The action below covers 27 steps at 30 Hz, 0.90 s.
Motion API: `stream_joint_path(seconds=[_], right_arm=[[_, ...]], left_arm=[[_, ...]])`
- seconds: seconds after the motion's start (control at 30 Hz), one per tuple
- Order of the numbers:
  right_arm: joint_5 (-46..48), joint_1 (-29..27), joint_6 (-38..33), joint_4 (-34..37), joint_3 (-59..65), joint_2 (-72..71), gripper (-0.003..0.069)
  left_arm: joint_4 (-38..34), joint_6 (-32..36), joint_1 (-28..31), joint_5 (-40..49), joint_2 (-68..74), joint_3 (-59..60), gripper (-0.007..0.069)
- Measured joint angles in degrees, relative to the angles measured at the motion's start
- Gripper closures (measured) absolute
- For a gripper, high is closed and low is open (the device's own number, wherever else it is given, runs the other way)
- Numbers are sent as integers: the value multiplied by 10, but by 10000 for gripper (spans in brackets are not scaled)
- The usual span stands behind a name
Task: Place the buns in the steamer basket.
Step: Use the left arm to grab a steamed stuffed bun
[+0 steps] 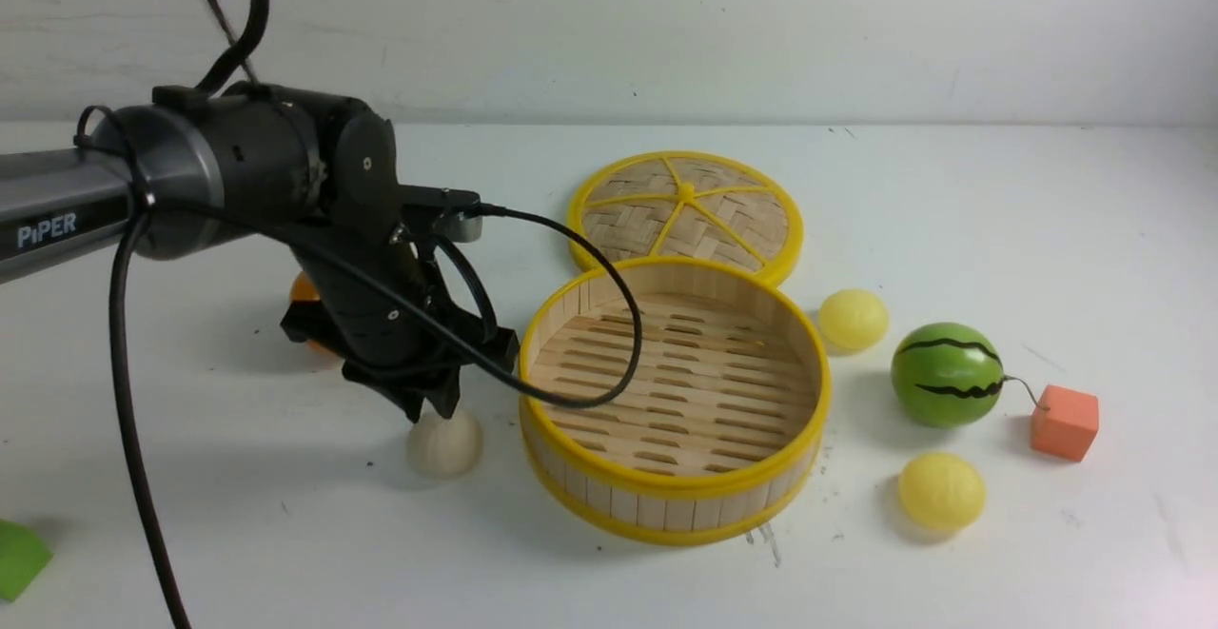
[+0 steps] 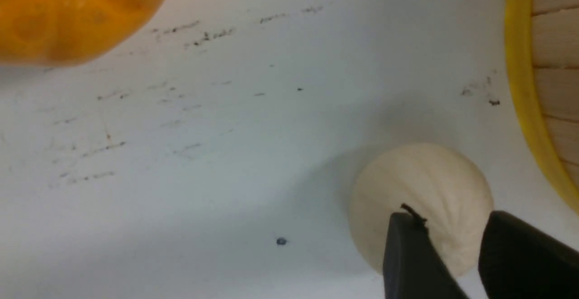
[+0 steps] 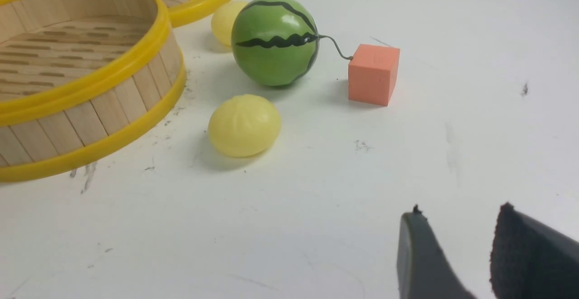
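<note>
The left tool [image 1: 440, 408] is hanging low over the desk [image 1: 952, 210] with its two fingers spread. The off-white bun [image 1: 444, 443] is sitting on the desk right beneath its tips and showing through the gap between them in the left wrist view; whether the fingers are touching it I cannot tell. The steamer basket [image 1: 666, 513] is standing just beside this tool, close to the bun, while the tangerine [image 2: 68, 9] is lying on the tool's opposite side, partly hidden by its body. The right tool [image 3: 459, 211] is also holding its fingers spread, over bare desk. Ahead of it, the nearer pale yellow bun [image 3: 244, 125] is resting close to the basket wall. Beyond that, the watermelon ball [image 3: 275, 41] is sitting wired to an orange cube [image 3: 373, 75], and the farther pale yellow bun [image 3: 224, 16] is peeking out behind the ball, beside the woven lid [image 1: 685, 210].
</note>
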Motion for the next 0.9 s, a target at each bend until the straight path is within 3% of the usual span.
stream_joint_path(seconds=[0.13, 0.47, 0.73, 0.9], right_arm=[[0, 0, 0, 0, 0, 0, 419], [0, 0, 0, 0, 0, 0, 419], [0, 0, 0, 0, 0, 0, 418], [0, 0, 0, 0, 0, 0, 418]], left_arm=[[0, 0, 0, -17, 17, 0, 349], [0, 0, 0, -45, 30, 0, 347], [0, 0, 0, -26, 32, -7, 522], [0, 0, 0, -2, 32, -19, 516]])
